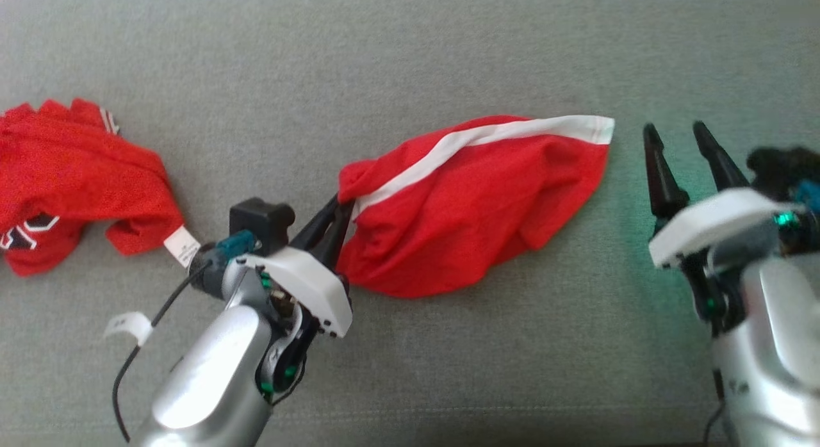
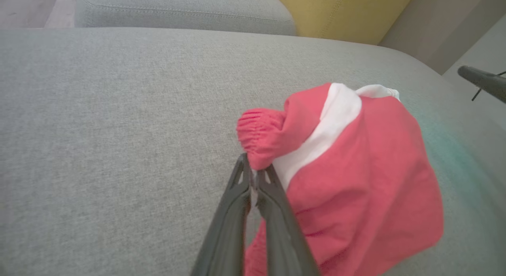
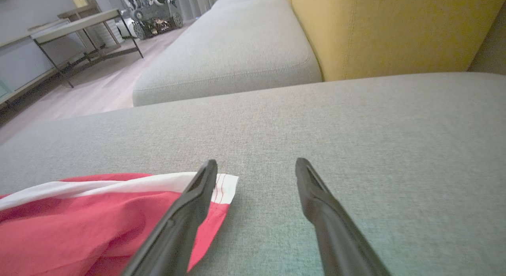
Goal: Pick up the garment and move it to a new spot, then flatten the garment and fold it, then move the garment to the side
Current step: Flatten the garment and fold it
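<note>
At the far left of the head view another garment (image 1: pixel 70 171) lies crumpled on the grey sofa cushion (image 1: pixel 410 50). The frame edge cuts it off, so only part of its black print shows and cannot be read, and the text on its small white tag (image 1: pixel 182 246) is too small to make out. Just beside that tag rises the left arm, whose left pincer (image 1: pixel 339 210) is closed tight on the gathered end of the red garment (image 1: pixel 474 210) with a white band. The left wrist view shows the fingertips (image 2: pixel 242 169) pinched together on that bunched hem, with the cloth (image 2: pixel 355 181) rumpled so that its shape cannot be told. Right of the cloth, apart from its white corner, the right pincer (image 1: pixel 674 130) hovers with its fingers spread wide, holding nothing. In its own view one finger overlaps the cloth's corner (image 3: pixel 225 185). The cushion is a flat, woven grey fabric, with a yellow backrest (image 3: pixel 395 31) behind it. Further off are a pale wooden floor (image 3: pixel 99 94) and a low table (image 3: pixel 75 25) on dark metal legs.
</note>
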Robot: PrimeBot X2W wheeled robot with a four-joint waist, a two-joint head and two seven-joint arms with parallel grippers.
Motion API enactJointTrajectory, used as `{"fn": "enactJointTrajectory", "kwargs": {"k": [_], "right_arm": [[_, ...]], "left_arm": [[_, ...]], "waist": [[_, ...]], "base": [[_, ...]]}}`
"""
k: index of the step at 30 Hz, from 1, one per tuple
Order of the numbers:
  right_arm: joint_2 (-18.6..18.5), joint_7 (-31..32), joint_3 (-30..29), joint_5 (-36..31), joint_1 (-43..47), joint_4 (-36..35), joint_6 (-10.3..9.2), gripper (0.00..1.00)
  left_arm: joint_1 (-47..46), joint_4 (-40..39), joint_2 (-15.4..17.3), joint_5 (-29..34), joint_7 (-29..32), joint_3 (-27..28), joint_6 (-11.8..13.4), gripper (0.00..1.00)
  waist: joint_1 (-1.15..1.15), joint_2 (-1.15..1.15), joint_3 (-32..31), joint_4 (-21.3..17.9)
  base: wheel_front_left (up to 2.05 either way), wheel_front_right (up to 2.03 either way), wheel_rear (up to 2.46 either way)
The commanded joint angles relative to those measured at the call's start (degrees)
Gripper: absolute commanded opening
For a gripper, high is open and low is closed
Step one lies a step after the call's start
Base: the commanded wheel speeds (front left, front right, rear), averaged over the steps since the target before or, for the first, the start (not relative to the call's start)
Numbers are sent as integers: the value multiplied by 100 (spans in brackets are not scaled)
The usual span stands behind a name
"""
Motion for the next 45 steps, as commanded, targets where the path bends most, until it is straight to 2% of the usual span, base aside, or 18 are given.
{"fn": "enactJointTrajectory", "kwargs": {"k": [1, 11, 12, 13, 14, 21, 29, 35, 41, 45], "right_arm": [[-96, 44, 172, 53, -233, -63, -4, 100], [-489, 366, 1077, 382, -1122, 1344, -4, 100], [-515, 366, 1135, 422, -1172, 1423, -4, 67], [-538, 361, 1185, 465, -1208, 1493, -4, 24], [-561, 341, 1224, 502, -1237, 1546, -4, 0], [-713, -274, 1253, 576, -1422, 1449, -4, 0], [-809, -832, 953, 475, -1527, 381, -4, 0], [-765, -840, 511, 242, -1382, -835, -4, 0], [-712, -559, 34, -18, -1224, -1995, -4, 0], [-668, -328, -163, -101, -1145, -2417, -4, 0]], "left_arm": [[-274, -167, 66, 49, -64, 149, 27, 0], [-627, 27, -87, 117, -267, 52, -46, 0], [-642, 52, -95, 118, -287, 46, -50, 0], [-655, 75, -99, 122, -309, 41, -52, 0], [-666, 95, -98, 124, -333, 43, -51, 0], [-798, 14, 22, 174, -615, 182, 22, 0], [-1194, -544, 250, 222, -550, 452, 223, 0], [-1575, -1076, 470, 232, -333, 685, 343, 0], [-1924, -1618, 647, 218, -61, 846, 406, 0], [-2034, -1857, 716, 198, 87, 896, 434, 0]], "waist": [[0, 0, 114, 86], [0, 0, 431, 288], [0, 0, 439, 293], [0, 0, 443, 295], [0, 0, 442, 294], [0, 0, 285, 196], [0, 0, -206, 43], [0, 0, -600, -39], [0, 0, -991, -94], [0, 0, -1154, -116]], "base": [[0, 0, 0], [0, 0, 0], [0, 0, 0], [0, 0, 0], [0, 0, 0], [0, 0, 0], [0, 0, 0], [0, 0, 0], [0, 0, 0], [0, 0, 0]]}}
